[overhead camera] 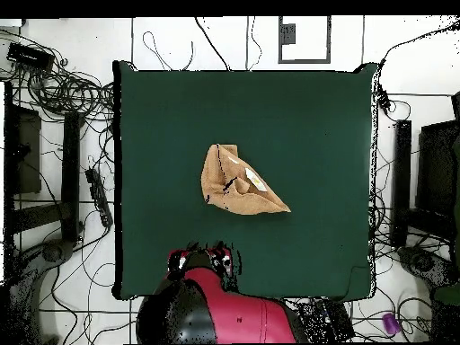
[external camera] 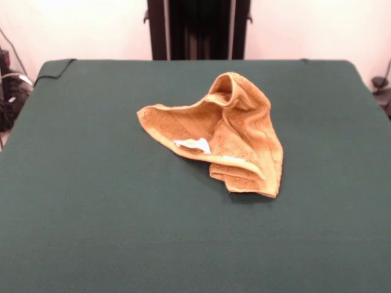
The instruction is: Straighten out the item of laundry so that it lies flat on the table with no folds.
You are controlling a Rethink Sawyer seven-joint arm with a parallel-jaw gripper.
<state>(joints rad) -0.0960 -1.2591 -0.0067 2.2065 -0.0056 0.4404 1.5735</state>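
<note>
The orange-tan towel [external camera: 235,131] lies crumpled near the middle of the dark green table [external camera: 91,213]. It is folded over itself, with a raised hump at its far end and a corner pointing left. Its white label [external camera: 193,144] shows on the front fold. In the overhead view the towel [overhead camera: 232,187] is a rumpled wedge on the table [overhead camera: 314,117], with the label [overhead camera: 255,181] on its right part. The red and black arm [overhead camera: 216,301] is drawn back over the table's bottom edge, well away from the towel. Its gripper end [overhead camera: 205,260] shows only from above.
The black pedestal [external camera: 198,29] stands behind the table's far edge. Cables [overhead camera: 63,90] and dark equipment lie on the floor around the table in the overhead view. A small purple object [overhead camera: 390,323] lies at the bottom right.
</note>
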